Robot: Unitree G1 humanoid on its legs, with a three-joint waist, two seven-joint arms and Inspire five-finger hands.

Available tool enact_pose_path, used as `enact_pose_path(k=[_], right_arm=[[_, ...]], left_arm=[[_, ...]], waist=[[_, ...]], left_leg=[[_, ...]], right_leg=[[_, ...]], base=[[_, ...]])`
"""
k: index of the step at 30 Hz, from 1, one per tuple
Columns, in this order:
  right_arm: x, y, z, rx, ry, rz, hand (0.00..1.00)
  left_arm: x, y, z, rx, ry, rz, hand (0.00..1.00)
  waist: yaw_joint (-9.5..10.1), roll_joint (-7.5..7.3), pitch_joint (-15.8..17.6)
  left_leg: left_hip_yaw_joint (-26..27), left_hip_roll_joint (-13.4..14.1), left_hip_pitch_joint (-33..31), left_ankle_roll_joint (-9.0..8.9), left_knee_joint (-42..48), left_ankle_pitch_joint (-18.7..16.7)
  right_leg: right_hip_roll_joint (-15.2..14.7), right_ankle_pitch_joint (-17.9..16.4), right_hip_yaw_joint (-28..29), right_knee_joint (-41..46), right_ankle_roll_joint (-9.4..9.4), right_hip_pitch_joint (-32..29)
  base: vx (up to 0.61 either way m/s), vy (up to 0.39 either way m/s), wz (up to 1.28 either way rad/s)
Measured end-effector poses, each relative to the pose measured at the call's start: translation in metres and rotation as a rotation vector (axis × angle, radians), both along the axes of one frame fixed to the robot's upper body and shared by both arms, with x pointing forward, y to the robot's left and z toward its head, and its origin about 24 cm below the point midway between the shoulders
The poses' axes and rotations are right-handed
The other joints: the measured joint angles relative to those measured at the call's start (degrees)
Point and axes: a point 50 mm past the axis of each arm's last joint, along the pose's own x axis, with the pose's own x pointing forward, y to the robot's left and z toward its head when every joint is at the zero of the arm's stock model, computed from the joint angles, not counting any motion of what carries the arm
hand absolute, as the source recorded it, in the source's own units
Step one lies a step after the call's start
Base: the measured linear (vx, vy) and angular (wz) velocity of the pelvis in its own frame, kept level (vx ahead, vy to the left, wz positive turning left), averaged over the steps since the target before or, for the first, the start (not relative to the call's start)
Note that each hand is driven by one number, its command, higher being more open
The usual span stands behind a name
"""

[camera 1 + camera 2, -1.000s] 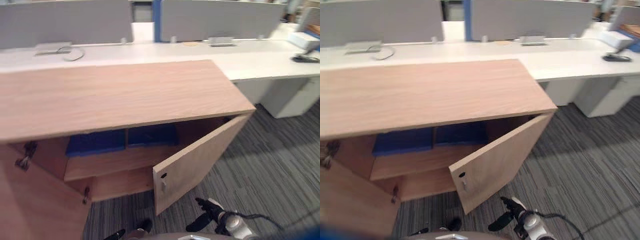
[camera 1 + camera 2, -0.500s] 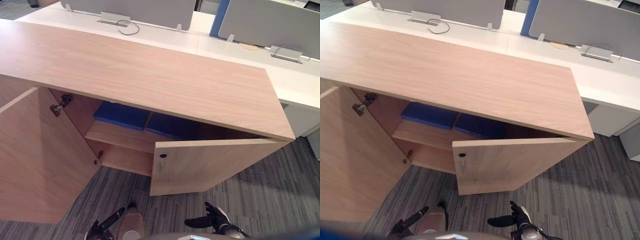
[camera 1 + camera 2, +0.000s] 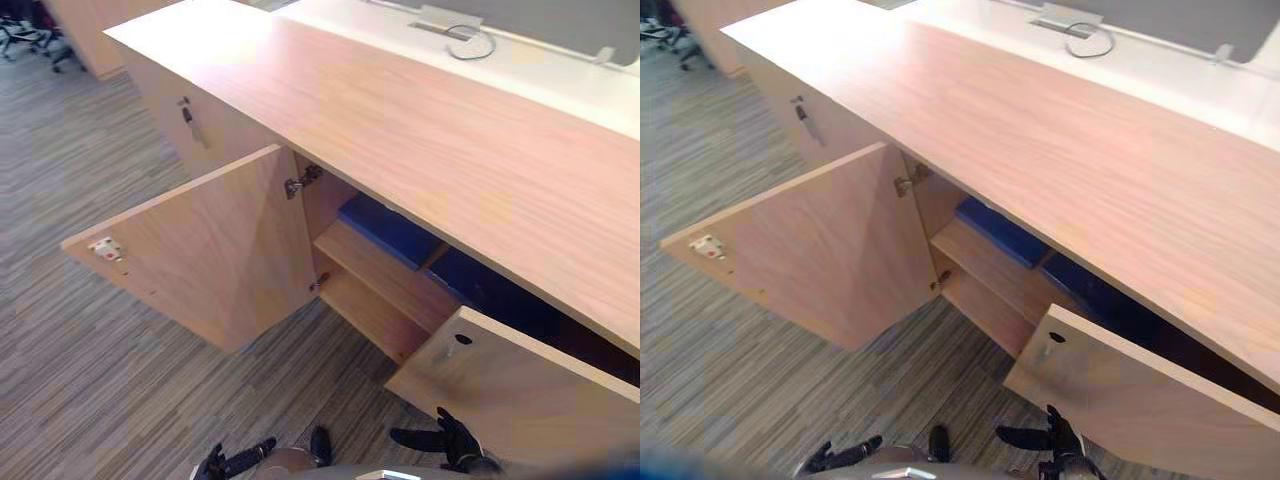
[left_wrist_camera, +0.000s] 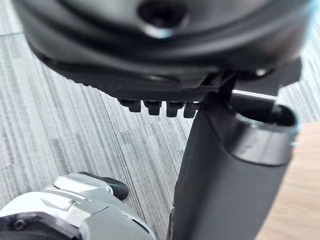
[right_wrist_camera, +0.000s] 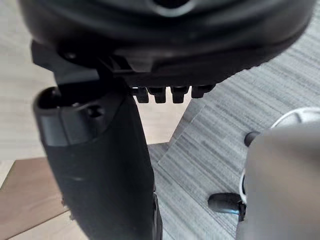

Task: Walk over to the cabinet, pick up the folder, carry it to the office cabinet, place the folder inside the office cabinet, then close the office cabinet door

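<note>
Wood cabinet, left eye view: the office cabinet (image 3: 400, 130) stands ahead of both sets of fingers, and I see both its doors open.
Left door, left eye view: the left door (image 3: 210, 250) stands wide open, ahead of the left hand's fingers and out to their far side.
Right door, left eye view: the right door (image 3: 530, 390) is ajar, its panel just past the right hand's fingertips. I cannot tell if they touch it.
Folder, left eye view: a blue folder (image 3: 385, 228) lies flat on the shelf (image 3: 390, 285) inside the cabinet, well ahead of the fingers. A second blue folder (image 3: 490, 290) lies beside it, partly behind the right door.
Left hand, left eye view: the left hand (image 3: 235, 462) is low over the carpet (image 3: 90, 330), fingers stretched out, nothing in them.
Right hand, left eye view: the right hand (image 3: 447, 443) is low, its thumb pointing toward the left hand, and it carries nothing.
Desk, right eye view: a white desk (image 3: 1160, 70) runs behind the cabinet, far past the fingers, with a cable (image 3: 1085, 38) looped on it.
Left wrist view: the left fingers (image 4: 155, 106) sit in a loose row, apart from the thumb and holding nothing. Carpet lies past them.
Right wrist view: the right fingers (image 5: 165, 93) form the same loose row, empty. I note carpet and a wood panel past them.
</note>
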Motion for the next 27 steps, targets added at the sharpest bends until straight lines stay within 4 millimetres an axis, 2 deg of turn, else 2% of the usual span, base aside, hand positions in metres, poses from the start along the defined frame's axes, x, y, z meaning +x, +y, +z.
enact_pose_path(k=[2,5,8,11,13,14,17,18,19,20,22,24,27], right_arm=[[0.003,0.004,-0.001,0.010,0.000,0.001,1.00],[0.004,0.011,-0.004,0.022,0.016,0.013,1.00],[0.004,0.011,-0.004,0.025,0.017,0.007,1.00],[0.001,0.003,-0.004,0.014,0.019,-0.034,1.00],[0.000,-0.005,-0.003,0.000,0.016,-0.054,1.00],[0.000,-0.006,-0.002,0.001,0.014,-0.061,1.00],[-0.001,-0.008,0.000,-0.004,-0.004,-0.085,1.00],[-0.002,-0.010,0.002,-0.007,-0.008,-0.086,1.00],[-0.005,-0.011,0.003,-0.009,-0.012,-0.092,1.00],[-0.006,-0.012,0.004,-0.013,-0.016,-0.096,1.00],[-0.015,-0.019,0.007,-0.028,-0.017,-0.123,1.00],[-0.021,-0.023,0.007,-0.029,-0.004,-0.138,1.00],[-0.040,-0.023,0.004,-0.024,0.054,-0.149,1.00]], left_arm=[[-0.001,0.002,0.000,0.008,0.011,-0.006,1.00],[-0.003,0.010,0.000,0.029,0.020,-0.004,1.00],[-0.007,0.014,0.004,0.033,-0.014,0.076,1.00],[-0.014,0.007,0.014,0.014,-0.110,0.167,1.00],[-0.019,0.002,0.020,0.006,-0.143,0.213,1.00],[-0.019,0.003,0.021,0.014,-0.148,0.223,1.00],[-0.010,0.019,0.037,0.106,-0.190,0.187,1.00],[-0.001,0.029,0.047,0.168,-0.225,0.156,1.00],[0.006,0.040,0.059,0.233,-0.257,0.141,1.00],[0.009,0.046,0.065,0.265,-0.278,0.143,1.00],[0.020,0.071,0.091,0.427,-0.320,0.127,1.00],[0.025,0.085,0.105,0.526,-0.332,0.138,1.00],[0.036,0.107,0.129,0.673,-0.351,0.150,1.00]], waist=[[-0.44,-0.40,0.22],[-0.61,-1.88,0.09],[-0.65,-2.05,0.10],[-0.69,-1.12,0.56],[-0.53,0.42,0.80],[-0.52,0.69,0.81],[-0.42,1.65,0.92],[-0.36,1.90,0.91],[-0.34,2.17,0.69],[-0.35,2.26,0.50],[-0.46,2.93,0.00],[-0.45,3.30,-0.41],[-0.49,2.98,-2.38]], left_leg=[[-1.40,-0.12,2.85,-0.33,-4.39,2.60],[-3.87,-0.25,3.54,-0.52,-4.40,2.85],[-5.76,-0.45,3.35,-0.67,-4.32,3.29],[-7.61,-1.13,3.44,-0.43,-4.18,3.55],[-8.30,-1.61,3.42,-0.35,-4.42,3.59],[-8.33,-1.68,3.47,-0.34,-4.43,3.59],[-8.39,-1.95,3.91,-0.24,-4.45,3.47],[-7.93,-1.96,3.91,0.16,-4.45,2.70],[-6.57,-1.94,3.68,1.35,-4.45,1.69],[-5.69,-1.90,3.69,1.43,-4.44,1.36],[-2.54,-1.75,4.12,1.92,-4.41,0.96],[-2.18,-2.05,4.60,2.16,-4.40,0.79],[-2.12,-3.05,5.01,2.40,-4.12,0.65]], right_leg=[[0.20,0.00,-1.64,0.83,0.00,0.95],[0.04,0.13,-3.74,2.34,0.12,1.92],[-0.17,0.83,-5.67,3.29,0.46,2.00],[-0.57,1.50,-7.50,3.51,0.51,2.88],[-1.28,1.66,-8.39,4.51,0.48,2.88],[-1.46,1.66,-8.52,4.81,0.48,2.85],[-2.10,1.54,-8.78,5.84,0.32,2.95],[-2.27,1.31,-8.74,6.28,-0.02,2.75],[-2.49,1.28,-8.78,6.34,-0.04,2.76],[-2.65,1.28,-8.78,6.32,-0.04,2.77],[-3.46,1.15,-8.71,6.98,-0.04,2.71],[-4.14,0.70,-8.56,8.12,-0.11,2.63],[-6.03,-0.69,-8.08,10.98,-0.53,1.58]], base=[[0.02,-0.083,0.38],[0.01,-0.032,0.39],[0.01,-0.005,0.38],[0.00,0.024,0.40],[-0.03,0.051,0.23],[-0.04,0.053,0.08],[-0.05,0.044,-0.01],[-0.07,0.030,-0.12],[-0.07,0.034,-0.13],[-0.05,0.039,-0.14],[-0.02,0.049,-0.17],[0.00,0.047,-0.14],[0.03,0.068,-0.04]])
